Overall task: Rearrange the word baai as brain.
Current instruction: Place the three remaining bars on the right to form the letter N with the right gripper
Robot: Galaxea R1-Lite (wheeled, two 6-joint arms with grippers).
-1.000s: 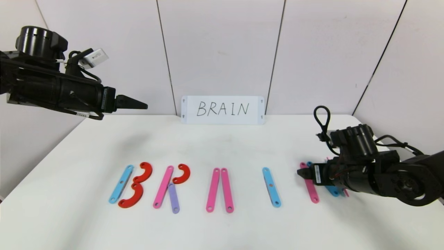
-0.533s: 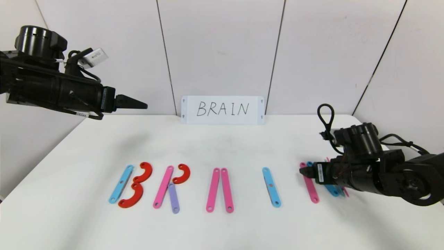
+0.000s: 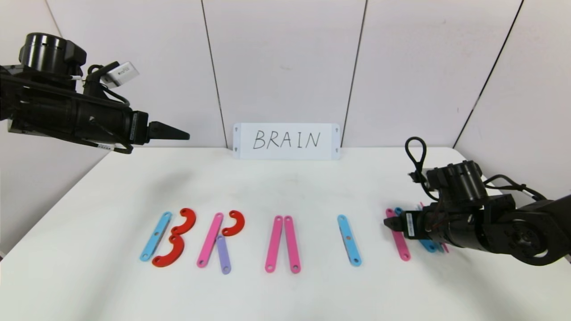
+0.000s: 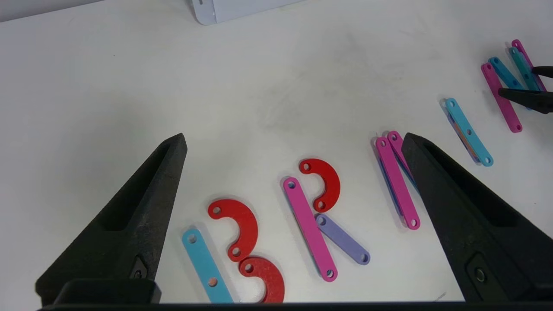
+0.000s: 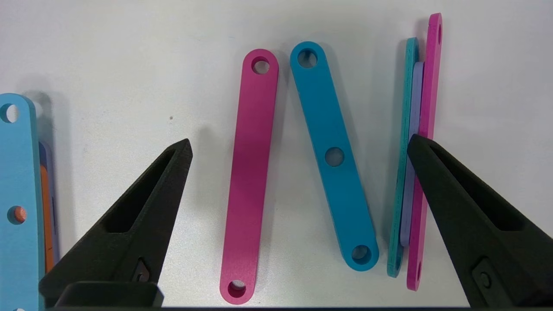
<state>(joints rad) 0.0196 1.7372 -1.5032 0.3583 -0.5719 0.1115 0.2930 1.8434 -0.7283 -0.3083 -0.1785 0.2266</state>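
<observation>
White table (image 3: 285, 294) bears letter pieces (image 3: 283, 243) (no containers).

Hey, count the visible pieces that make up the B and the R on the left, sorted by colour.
Blue bar: 1
Red curves: 3
Pink bar: 1
Purple bar: 1
Total: 6
</observation>
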